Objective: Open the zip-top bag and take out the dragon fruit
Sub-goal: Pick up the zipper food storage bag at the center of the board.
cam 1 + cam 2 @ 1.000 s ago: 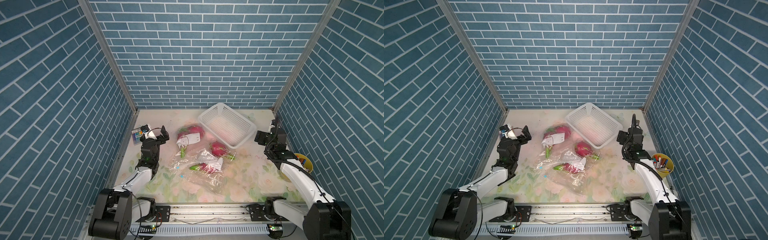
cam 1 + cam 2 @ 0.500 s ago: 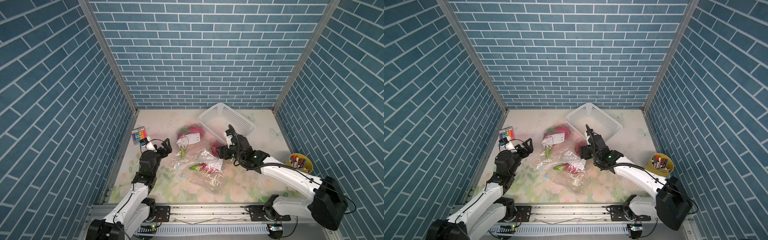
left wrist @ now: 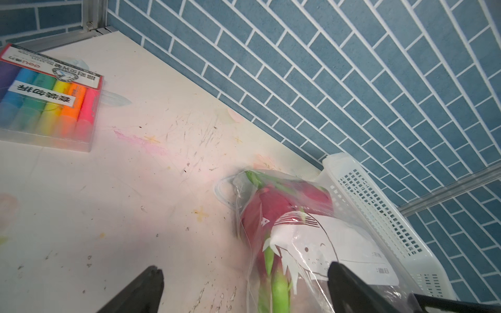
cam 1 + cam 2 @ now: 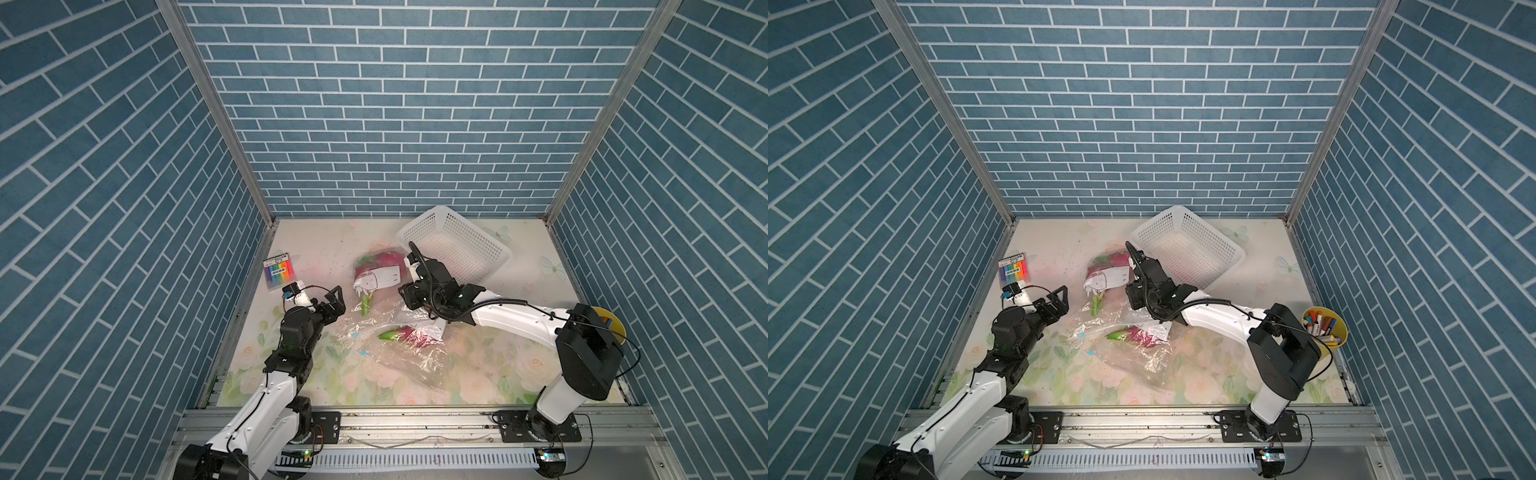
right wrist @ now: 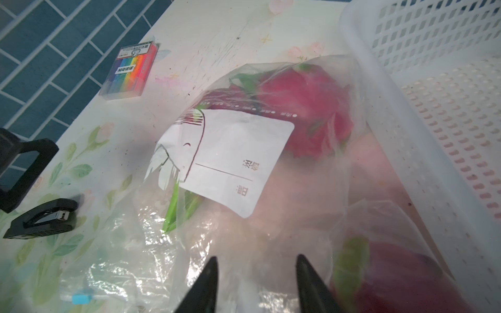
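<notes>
Each arm is made of long white tubes (image 4: 270, 395) joined by fat black joints (image 4: 586, 353). The left gripper (image 4: 337, 301) and the right gripper (image 5: 257, 271) are black, with pointed fingers (image 5: 206, 287) like beaks. Behind the left jaws sits a small white camera box (image 4: 300, 296), and a thin black wire (image 4: 318, 286) loops from it. Behind the right jaws a bumpy black hose (image 4: 490, 304) runs along the arm, near a tiny green light (image 4: 459, 296). Far behind the jaws, each arm stands on a black plate (image 4: 328, 428) with silver screws.
</notes>
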Robot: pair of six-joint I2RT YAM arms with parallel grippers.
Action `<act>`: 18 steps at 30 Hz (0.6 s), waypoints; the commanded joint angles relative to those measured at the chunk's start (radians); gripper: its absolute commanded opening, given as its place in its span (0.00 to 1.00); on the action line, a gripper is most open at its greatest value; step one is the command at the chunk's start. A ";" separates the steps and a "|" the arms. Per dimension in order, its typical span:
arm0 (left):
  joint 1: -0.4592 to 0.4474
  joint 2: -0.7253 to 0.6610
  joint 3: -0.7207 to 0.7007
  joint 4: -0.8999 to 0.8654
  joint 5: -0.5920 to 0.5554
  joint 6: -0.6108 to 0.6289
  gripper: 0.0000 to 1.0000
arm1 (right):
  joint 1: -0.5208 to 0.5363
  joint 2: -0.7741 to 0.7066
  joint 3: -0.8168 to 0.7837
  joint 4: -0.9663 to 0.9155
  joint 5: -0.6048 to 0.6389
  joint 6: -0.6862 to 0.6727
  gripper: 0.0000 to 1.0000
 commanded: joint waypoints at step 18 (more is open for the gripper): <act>-0.013 0.176 -0.038 0.223 0.399 -0.092 0.91 | -0.066 0.089 0.156 -0.017 0.021 0.004 0.00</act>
